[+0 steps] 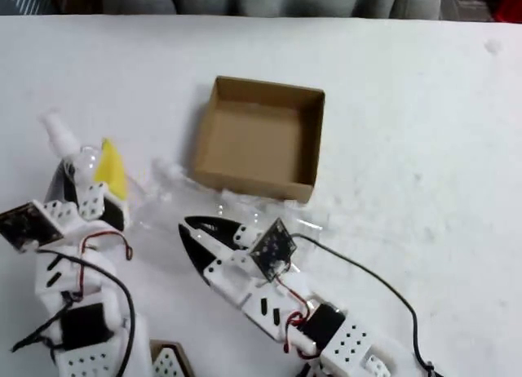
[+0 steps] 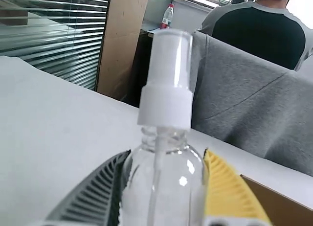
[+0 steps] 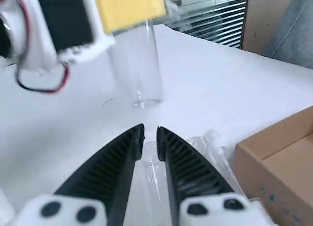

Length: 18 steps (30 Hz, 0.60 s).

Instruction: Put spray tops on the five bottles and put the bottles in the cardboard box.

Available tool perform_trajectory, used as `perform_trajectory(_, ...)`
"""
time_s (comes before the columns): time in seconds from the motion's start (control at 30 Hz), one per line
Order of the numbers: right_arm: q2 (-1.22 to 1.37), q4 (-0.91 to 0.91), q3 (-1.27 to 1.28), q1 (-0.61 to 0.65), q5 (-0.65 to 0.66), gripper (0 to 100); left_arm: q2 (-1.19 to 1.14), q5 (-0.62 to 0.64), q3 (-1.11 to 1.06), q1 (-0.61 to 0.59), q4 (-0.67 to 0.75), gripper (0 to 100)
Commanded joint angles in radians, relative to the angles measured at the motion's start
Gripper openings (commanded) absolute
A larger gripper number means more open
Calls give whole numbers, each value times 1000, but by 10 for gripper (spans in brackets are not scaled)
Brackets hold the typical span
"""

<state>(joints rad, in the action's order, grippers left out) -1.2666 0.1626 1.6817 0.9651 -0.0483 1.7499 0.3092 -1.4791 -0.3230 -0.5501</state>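
Clear plastic with a white spray top [image 2: 166, 84] on its neck, one bottle [image 2: 164, 187] stands upright at the near left of the table [image 1: 424, 108], long axis vertical, top uppermost. The left gripper [image 2: 166, 155] is clamped on its body from the side, a grey finger on one flank and a yellow one on the other. Near it, the right gripper [image 3: 149, 130] lies low over the table, pointing toward the left arm's side, its black fingers drawn almost together with only a slit between and nothing held. Past its tips, loose clear bottles [image 3: 211, 144] lie on their sides along the near wall of the cardboard box [image 1: 261, 181], which sits open side up. White table top runs on wide beyond the box and to its right.
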Motion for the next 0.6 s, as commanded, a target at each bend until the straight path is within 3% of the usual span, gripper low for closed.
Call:
perform_trajectory(0.0,-15,7,12,12,-11,15,22,11,210,39,-118,20)
perform_trajectory(0.13,-15,2,12,67,-11,15,-47,9,285,91,-183,20)
perform_trajectory(0.37,-15,4,12,76,-11,15,-320,11,408,136,-158,20)
perform_trajectory(0.57,-94,-62,14,77,-12,15,-377,12,414,240,-118,20)
